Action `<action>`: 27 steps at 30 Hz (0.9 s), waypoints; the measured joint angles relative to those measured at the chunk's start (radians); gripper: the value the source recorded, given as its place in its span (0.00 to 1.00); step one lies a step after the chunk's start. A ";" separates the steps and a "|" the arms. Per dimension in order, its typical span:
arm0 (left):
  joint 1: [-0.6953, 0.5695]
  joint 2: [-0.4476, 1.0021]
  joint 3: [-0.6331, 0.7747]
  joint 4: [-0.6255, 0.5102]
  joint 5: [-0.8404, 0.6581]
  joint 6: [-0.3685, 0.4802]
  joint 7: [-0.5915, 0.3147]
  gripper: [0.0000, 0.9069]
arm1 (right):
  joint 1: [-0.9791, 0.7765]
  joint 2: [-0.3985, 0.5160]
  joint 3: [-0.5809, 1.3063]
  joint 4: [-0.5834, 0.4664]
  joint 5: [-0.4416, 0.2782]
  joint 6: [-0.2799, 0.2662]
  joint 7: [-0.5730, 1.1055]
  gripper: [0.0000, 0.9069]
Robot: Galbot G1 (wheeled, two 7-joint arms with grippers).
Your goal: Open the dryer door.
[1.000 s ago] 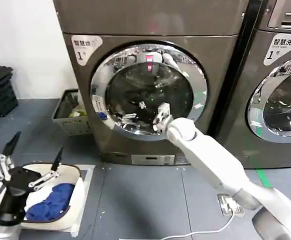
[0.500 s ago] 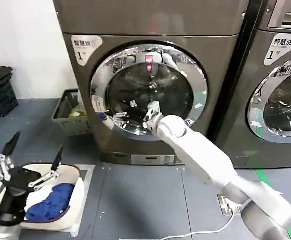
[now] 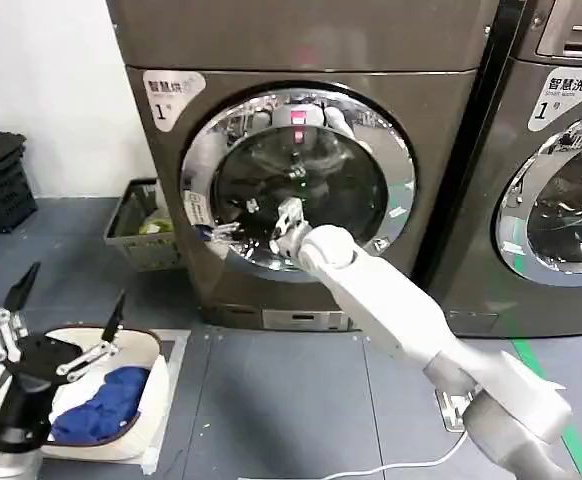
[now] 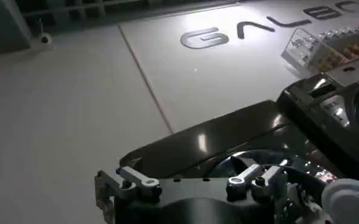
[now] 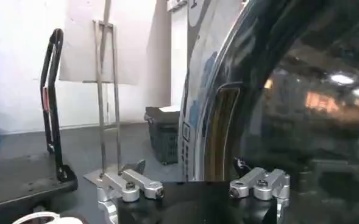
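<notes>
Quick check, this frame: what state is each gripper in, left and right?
Left gripper: open, holding nothing, parked low above the white basket.
Right gripper: open, holding nothing, at the dryer door glass near its left rim.

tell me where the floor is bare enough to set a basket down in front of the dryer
The widest bare floor lies between the white tub of blue laundry and the right arm, below the dryer door. By the dryer's left corner a grey bin crowds it. The open left gripper hovers over the tub; the right gripper, open, is at the door.
</notes>
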 joint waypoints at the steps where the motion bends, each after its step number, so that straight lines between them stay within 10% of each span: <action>1: 0.000 -0.001 0.000 -0.001 0.000 0.000 0.000 1.00 | 0.000 0.006 0.000 -0.008 -0.004 0.000 -0.003 1.00; 27: 0.004 -0.002 0.000 -0.002 -0.002 -0.002 0.000 1.00 | -0.002 0.069 -0.005 -0.088 -0.067 0.011 -0.110 1.00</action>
